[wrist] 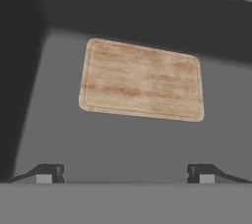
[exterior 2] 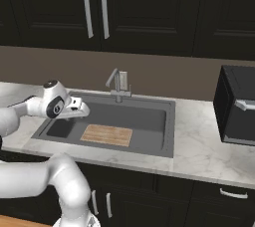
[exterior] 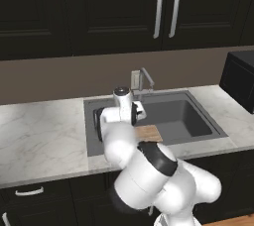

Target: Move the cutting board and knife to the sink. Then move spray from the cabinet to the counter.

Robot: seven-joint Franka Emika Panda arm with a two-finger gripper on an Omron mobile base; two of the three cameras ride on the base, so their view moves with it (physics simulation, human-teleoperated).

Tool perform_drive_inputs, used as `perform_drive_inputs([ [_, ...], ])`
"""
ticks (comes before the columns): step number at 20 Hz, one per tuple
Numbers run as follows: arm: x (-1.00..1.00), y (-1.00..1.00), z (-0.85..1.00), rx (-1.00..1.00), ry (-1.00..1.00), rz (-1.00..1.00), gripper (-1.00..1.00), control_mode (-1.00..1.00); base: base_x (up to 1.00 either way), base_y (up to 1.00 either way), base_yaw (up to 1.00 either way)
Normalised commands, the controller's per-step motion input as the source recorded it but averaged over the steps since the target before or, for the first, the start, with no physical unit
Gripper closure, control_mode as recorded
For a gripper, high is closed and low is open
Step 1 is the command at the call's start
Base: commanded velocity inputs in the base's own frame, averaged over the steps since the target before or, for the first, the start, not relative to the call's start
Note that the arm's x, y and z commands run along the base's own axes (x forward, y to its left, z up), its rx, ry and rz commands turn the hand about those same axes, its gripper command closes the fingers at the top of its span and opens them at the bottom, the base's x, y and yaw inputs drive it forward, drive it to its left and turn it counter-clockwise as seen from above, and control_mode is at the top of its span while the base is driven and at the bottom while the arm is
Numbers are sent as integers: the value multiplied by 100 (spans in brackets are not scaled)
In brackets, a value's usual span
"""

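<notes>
One board (exterior 2: pixel 107 135), one sink (exterior 2: pixel 169 121), one faucet (exterior 2: pixel 118 84), one counter (exterior 2: pixel 204 146), one microwave (exterior 2: pixel 238 112) at the sink's three o'clock. Two long handles (exterior 2: pixel 95 8) on the upper cabinets (exterior 2: pixel 149 7). Three lower-cabinet pulls (exterior 2: pixel 233 193). One gripper (wrist: pixel 125 173), two fingertips (wrist: pixel 49 173).

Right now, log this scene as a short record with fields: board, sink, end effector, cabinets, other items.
board: cutting board lies flat on the floor of the sink, nothing on it
sink: sink dark basin set in the counter, faucet at its back edge
end effector: end effector open, above the basin, holding nothing, apart from the board
cabinets: upper cabinet doors shut
other items: black appliance on the counter right of the sink
knife: cannot tell where it is
</notes>
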Motion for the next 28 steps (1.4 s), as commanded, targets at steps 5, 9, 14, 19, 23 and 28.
perform_drive_inputs([
  [5, -52, -3, 48, 1, 0, 0, -100, -100, 0, 0, 0],
  [9, -48, -3, 46, 0, 0, 0, -100, -100, 0, 0, 0],
  [14, -47, -5, 43, 0, 0, 0, -100, -100, 0, 0, 0],
  [19, -47, -7, 39, 0, 0, 0, -100, -100, 0, 0, 0],
  [23, -41, -8, 36, 0, 0, -1, -100, -100, 0, 0, 0],
  [28, -39, -10, 31, 0, 0, -2, -100, -100, 0, 0, 0],
])
